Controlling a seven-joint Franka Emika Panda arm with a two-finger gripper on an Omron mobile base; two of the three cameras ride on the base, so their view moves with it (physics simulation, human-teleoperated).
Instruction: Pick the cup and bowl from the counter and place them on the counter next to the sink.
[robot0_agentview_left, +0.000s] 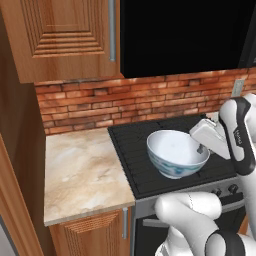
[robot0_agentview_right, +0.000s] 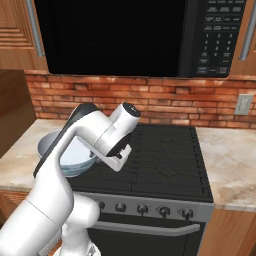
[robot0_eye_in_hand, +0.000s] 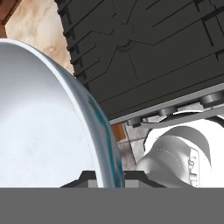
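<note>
The bowl (robot0_agentview_left: 177, 153) hangs in the air above the black stove top (robot0_agentview_left: 150, 165), clear of the grates, white inside and with a blue-grey pattern on its outer wall. In the left base view it sits over the front half of the stove, with the tool (robot0_agentview_left: 202, 148) at its right rim. The tool's 2 fingers are drawn nearly together, pinching the bowl's wall at the rim, 1 finger inside and 1 outside.

In the hand view the bowl's (robot0_eye_in_hand: 39, 127) pale interior takes up the left side, and its thin rim curves down to the bottom edge between the finger tips; beyond it lie the stove grates (robot0_eye_in_hand: 144, 52) and, at the upper left, a patch of beige marbled desk (robot0_eye_in_hand: 37, 30).

From the right base view the bowl (robot0_agentview_right: 67, 155) shows partly behind the white arm (robot0_agentview_right: 75, 145), over the stove's left edge. The desk (robot0_agentview_left: 82, 170) to the left of the stove is tan marbled stone over a brown wooden cabinet (robot0_agentview_left: 95, 230). A red brick wall (robot0_agentview_left: 125, 102) runs behind, with a black microwave (robot0_agentview_right: 120, 35) overhead. More desk (robot0_agentview_right: 230, 165) lies to the right of the stove, and a pale wall outlet (robot0_agentview_right: 243, 104) sits on the brick above it.
</note>
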